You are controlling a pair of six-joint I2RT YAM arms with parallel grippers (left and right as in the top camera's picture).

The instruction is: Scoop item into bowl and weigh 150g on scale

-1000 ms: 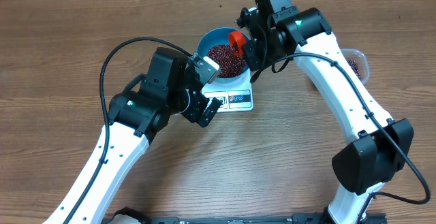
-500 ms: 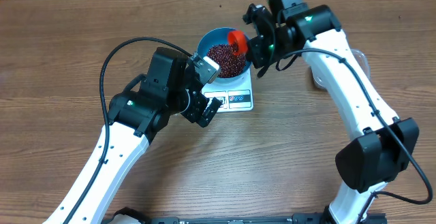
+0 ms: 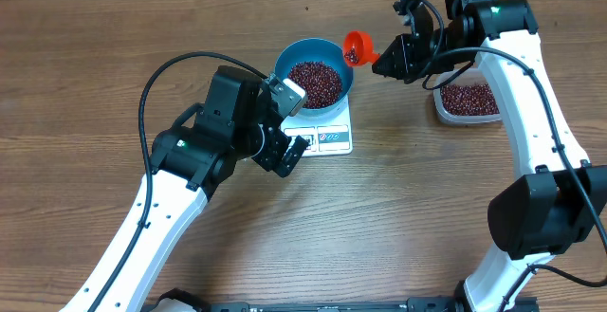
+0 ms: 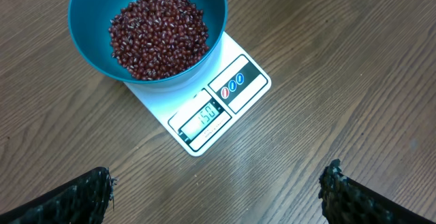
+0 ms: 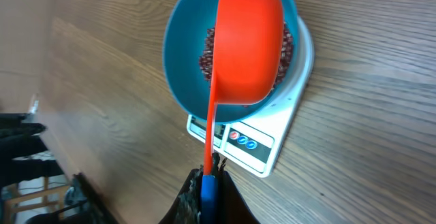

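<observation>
Overhead straight down from high above the scale (image 3: 330,137). Left wrist cam close in, looking down from the scale's display side (digits at a slant). Right wrist above it too, peeking past an orange scoop (image 5: 248,40). Shared everywhere: scale and bowl (image 4: 88,26).

Blue bowl (image 4: 85,33), dark red-brown beans (image 4: 160,37), white scale (image 4: 163,103), orange-red scoop (image 5: 248,43)

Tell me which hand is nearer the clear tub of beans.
Right. The right hand, shut on the orange scoop, hovers just left of the tub; the open left hand sits beside the scale, much farther left.
</observation>
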